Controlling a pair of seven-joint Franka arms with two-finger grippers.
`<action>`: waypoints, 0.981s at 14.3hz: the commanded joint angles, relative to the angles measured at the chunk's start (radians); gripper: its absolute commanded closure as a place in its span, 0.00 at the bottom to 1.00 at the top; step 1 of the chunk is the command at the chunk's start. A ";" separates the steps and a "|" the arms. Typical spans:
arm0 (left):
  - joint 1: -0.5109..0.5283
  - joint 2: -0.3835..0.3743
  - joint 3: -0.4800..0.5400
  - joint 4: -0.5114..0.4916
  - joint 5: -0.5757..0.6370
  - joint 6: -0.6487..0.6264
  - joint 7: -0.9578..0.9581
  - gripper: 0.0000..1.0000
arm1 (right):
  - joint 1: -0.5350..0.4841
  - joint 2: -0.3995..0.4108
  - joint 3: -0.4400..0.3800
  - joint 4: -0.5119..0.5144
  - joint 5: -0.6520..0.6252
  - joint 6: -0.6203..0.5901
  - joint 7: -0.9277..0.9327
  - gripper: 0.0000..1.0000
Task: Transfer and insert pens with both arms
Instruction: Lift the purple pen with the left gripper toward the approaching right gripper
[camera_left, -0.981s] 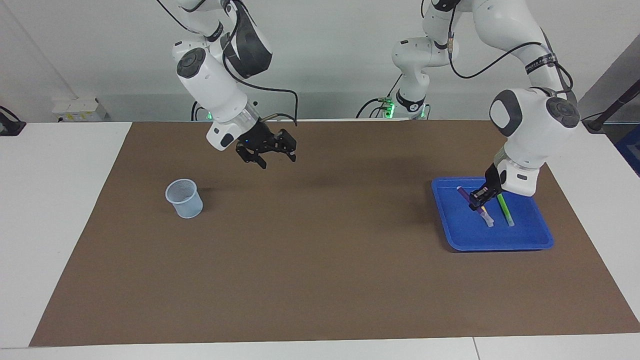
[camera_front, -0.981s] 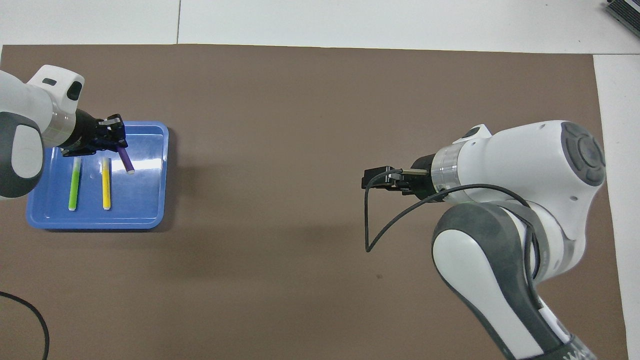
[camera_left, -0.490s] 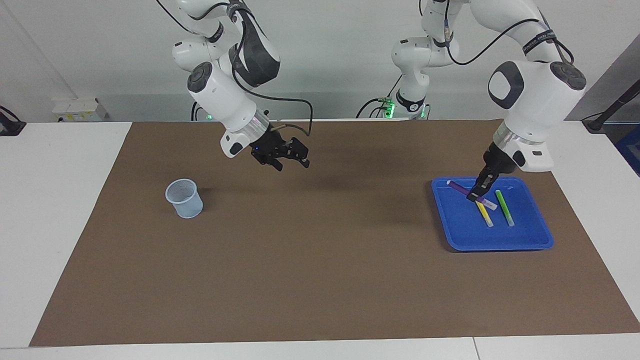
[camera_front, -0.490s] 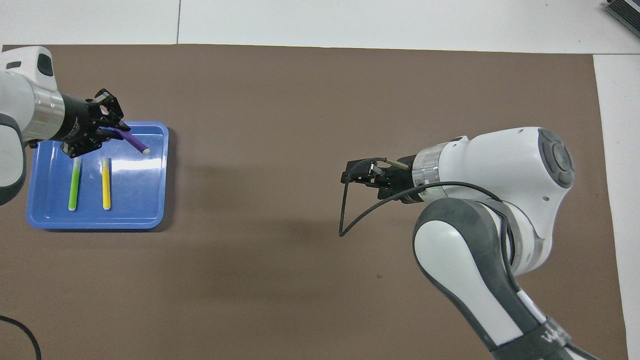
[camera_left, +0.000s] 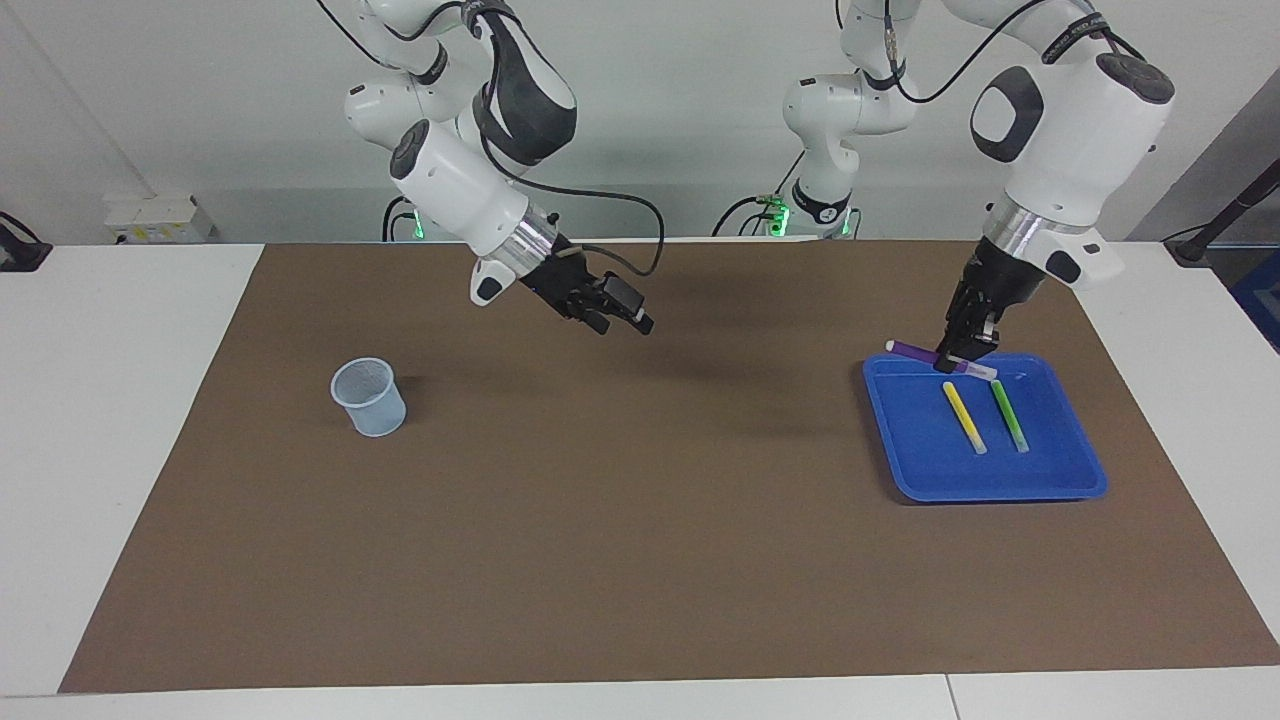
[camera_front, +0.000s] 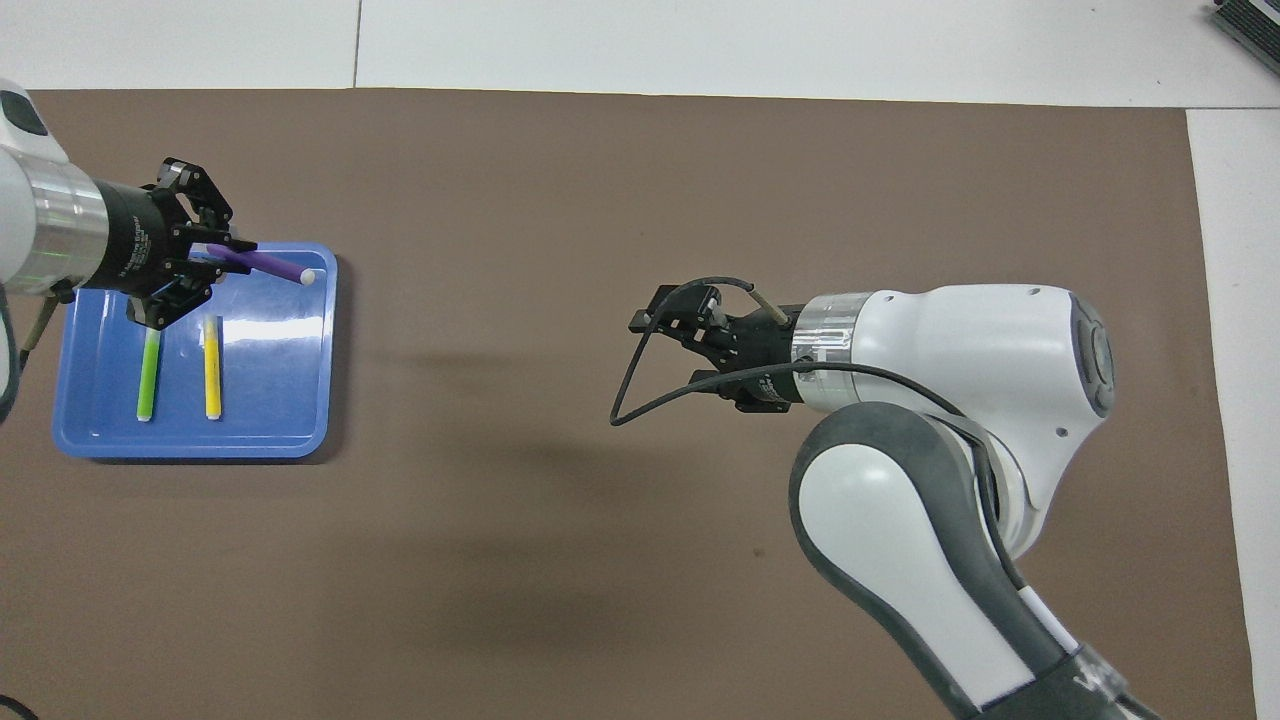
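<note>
Brown mat (camera_left: 640, 520) covers the table, with a blue tray (camera_left: 1050, 480) at the left arm's end and a small plastic cup (camera_left: 368, 397) toward the right arm's end. We note the left gripper (camera_left: 962, 352) clamped on the purple pen (camera_left: 915, 351), held roughly level in the air over the tray edge that is farther from the robots; yellow pen (camera_left: 964, 417) and green pen (camera_left: 1009, 415) lie side by side in the tray, apart from each other. Right gripper (camera_left: 622, 317) hangs over the bare mat between cup and tray, fingers apart, holding nothing. We judge the step to be carrying the purple pen to a handover at mid-table. To do it well, we would keep the pen level and offer its long free end, so the right gripper has clear shaft to take. We would release only once that grip is firm. The cup looks light, so insertion should come in near vertical.
</note>
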 joint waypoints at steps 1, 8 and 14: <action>-0.069 -0.028 0.012 -0.013 -0.005 -0.015 -0.160 1.00 | 0.022 0.003 -0.001 -0.005 0.039 0.052 0.009 0.00; -0.177 -0.042 0.014 -0.017 0.012 -0.027 -0.444 1.00 | 0.044 0.004 -0.001 0.000 0.103 0.070 0.012 0.00; -0.215 -0.060 0.012 -0.040 0.027 -0.073 -0.540 1.00 | 0.192 0.032 0.000 0.017 0.226 0.323 0.091 0.00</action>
